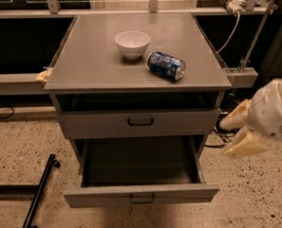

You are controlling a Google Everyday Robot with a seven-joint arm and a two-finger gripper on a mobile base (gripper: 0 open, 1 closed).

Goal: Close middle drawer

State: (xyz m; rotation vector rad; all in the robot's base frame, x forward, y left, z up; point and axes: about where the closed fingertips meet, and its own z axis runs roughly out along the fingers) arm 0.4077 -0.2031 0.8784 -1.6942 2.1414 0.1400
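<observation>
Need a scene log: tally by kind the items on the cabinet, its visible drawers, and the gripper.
white bowl: 1
blue can: 1
drawers: 2, upper drawer and open middle drawer
gripper: 1, right of the cabinet
Total: 5

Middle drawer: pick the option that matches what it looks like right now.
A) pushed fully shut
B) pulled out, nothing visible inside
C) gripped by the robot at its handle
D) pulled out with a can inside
B: the middle drawer stands pulled well out with a bare interior. The can lies on the cabinet top, and the gripper is off to the cabinet's right, clear of the handle.
</observation>
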